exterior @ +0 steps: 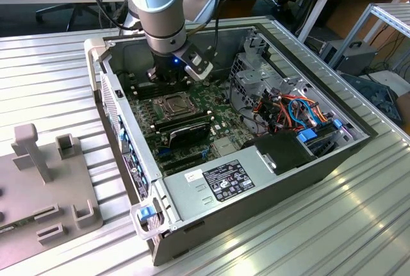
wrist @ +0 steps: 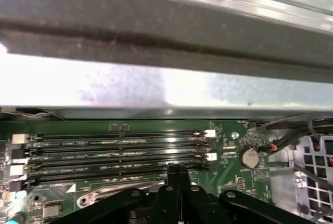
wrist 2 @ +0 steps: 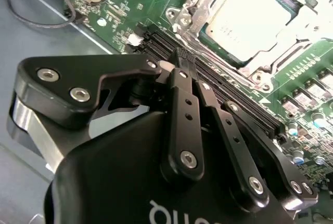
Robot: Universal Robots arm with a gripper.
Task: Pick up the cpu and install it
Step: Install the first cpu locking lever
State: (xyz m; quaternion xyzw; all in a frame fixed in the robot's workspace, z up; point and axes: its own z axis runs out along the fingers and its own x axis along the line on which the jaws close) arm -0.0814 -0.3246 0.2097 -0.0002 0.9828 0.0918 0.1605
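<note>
Black robot gripper (wrist 2: 181, 57), fingers pressed together and empty, hovers above the memory slots (wrist: 119, 151). The flat silver-grey square cpu (wrist 2: 250, 18) lies in its socket at two o'clock. It looks light, rigid, fragile; best held by its edges.

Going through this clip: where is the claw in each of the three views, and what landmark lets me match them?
Exterior view: the claw reaches down inside the computer case, just behind the cpu.
Second wrist view: claw shut, tips over the memory slots, cpu beyond.
First wrist view: claw shut, tips at the nearest memory slot.
Shared landmark: the memory slots, in both wrist views.
</note>
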